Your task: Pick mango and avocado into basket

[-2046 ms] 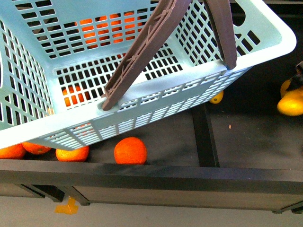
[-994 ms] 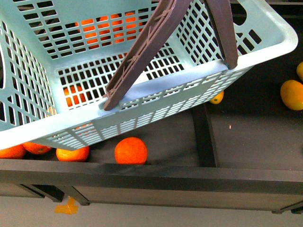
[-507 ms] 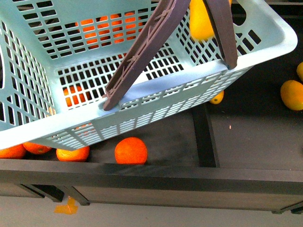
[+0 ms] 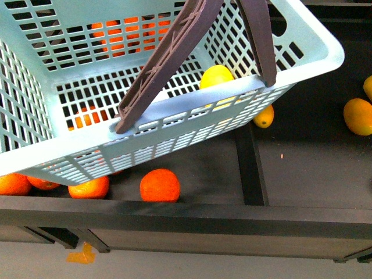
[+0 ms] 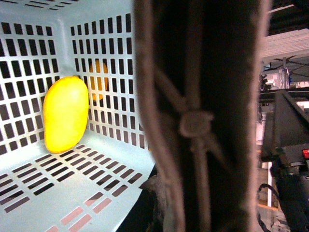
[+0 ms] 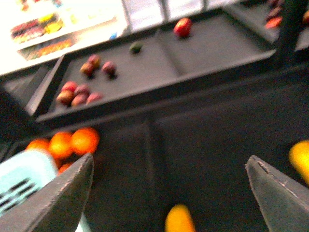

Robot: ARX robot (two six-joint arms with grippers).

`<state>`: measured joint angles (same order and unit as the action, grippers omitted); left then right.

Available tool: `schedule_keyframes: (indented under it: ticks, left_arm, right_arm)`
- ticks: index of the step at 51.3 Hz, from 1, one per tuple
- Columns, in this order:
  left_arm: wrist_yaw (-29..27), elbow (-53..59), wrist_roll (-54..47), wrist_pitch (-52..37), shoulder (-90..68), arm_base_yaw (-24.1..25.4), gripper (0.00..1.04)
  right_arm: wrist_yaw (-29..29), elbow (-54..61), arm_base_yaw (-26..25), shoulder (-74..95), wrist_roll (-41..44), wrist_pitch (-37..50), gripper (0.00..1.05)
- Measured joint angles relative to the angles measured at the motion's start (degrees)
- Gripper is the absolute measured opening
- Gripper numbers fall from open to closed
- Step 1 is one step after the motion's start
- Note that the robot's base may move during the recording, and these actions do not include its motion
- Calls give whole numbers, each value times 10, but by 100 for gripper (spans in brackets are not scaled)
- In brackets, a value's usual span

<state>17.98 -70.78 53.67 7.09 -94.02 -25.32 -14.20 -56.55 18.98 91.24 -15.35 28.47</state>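
1. Basket [image 4: 302, 55] is tilted above the dark shelf [image 4: 302, 174], w/ both brown handles [image 4: 163, 64] raised.
2. Mango [image 4: 216, 77] is inside the basket, at the near wall by the right handle's foot. L wrist view shows it stood on end, leaning on the lattice.
3. R gripper [image 6: 169, 157]: fingers [image 6: 72, 193] spread wide, nothing between them. It is off to the side of the basket.
4. L gripper: fingers not visible, a handle fills the L wrist view. Can't tell state.
5. Oranges [image 4: 160, 185] sit on the shelf under and just in front of the basket.
6. Small yellow fruit [image 4: 264, 116] sits under the basket's right corner. Bigger yellow fruit [image 4: 357, 116] lies well apart to the right.
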Motion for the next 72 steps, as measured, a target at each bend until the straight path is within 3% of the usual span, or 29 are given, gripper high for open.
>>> schedule_keyframes:
  ticks: [3,8,26,46,50,62,72]
  left_arm:
    - [1,0,0,0,0,-1,4]
    - [10,0,0,0,0,-5,4]
    - [3,0,2,0,0,-3,4]
    - [7,0,2,0,0,-3,4]
    - [4,0,2,0,0,-3,4]
    - [7,0,2,0,0,-3,4]
    - [6,0,2,0,0,-3,4]
  right_arm:
    - [-29,36,-7,-14,43,68,83]
    - [-19,121,-23,-50,102,139,67]
    - [51,359,-95,-209,149,207,2]
    - [98,484,-143,-363,151,177,2]
    - [137,500,-173,-396,151,159,2]
    - [141,506,-188,-410,152,156,51]
    - [141,506,-188,-410,152,156,78]
